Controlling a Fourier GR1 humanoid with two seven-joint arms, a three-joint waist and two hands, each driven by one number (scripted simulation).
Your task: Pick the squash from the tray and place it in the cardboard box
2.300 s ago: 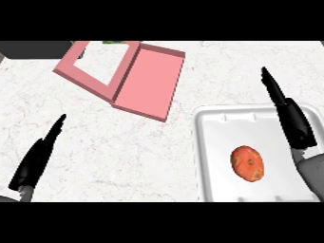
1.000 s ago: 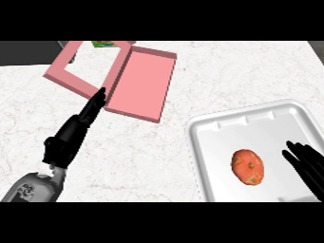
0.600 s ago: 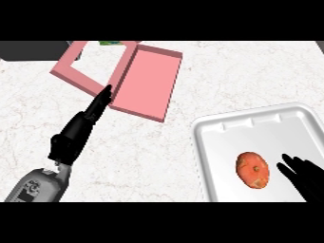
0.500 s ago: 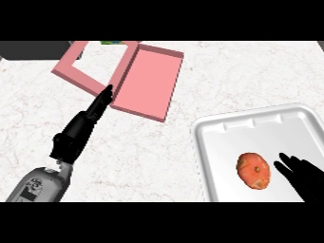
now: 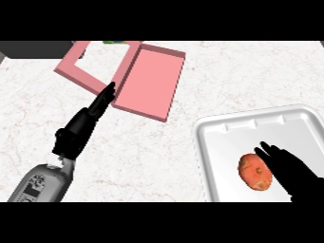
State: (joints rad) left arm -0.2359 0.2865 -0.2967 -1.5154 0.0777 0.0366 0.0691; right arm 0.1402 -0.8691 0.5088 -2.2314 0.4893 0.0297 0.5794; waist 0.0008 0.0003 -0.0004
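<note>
Closer now to the squash [image 5: 256, 171] than half a second back: right hand [image 5: 298, 173], over the white tray [image 5: 220, 137] from the lower right corner, dark fingers [image 5: 267, 151] stretched straight and lying along the squash's right side, fingertips just past its upper end. Nothing curled round the squash; whether skin and finger touch, impossible to say. Hand released, fingers straight.

Squash: orange, oval, lying flat on the tray's floor, toward the lower middle, apart from the walls. Tray: white, rounded corners, on the marble worktop [image 5: 248, 80] at the right, its far rim tilted slightly up to the right.

Unchanged at the left: left hand [image 5: 87, 121], black, fingers straight and together, pointing up toward the pink cardboard box [image 5: 150, 80], fingertips at or just beside the box's near edge. Holding nothing. Grey forearm [image 5: 42, 182] behind it, coming in from the lower left.

Box: open, pink, at the top centre-left of the worktop, lid flap spread out to one side, something green barely showing at its far edge. Well apart from the tray.
</note>
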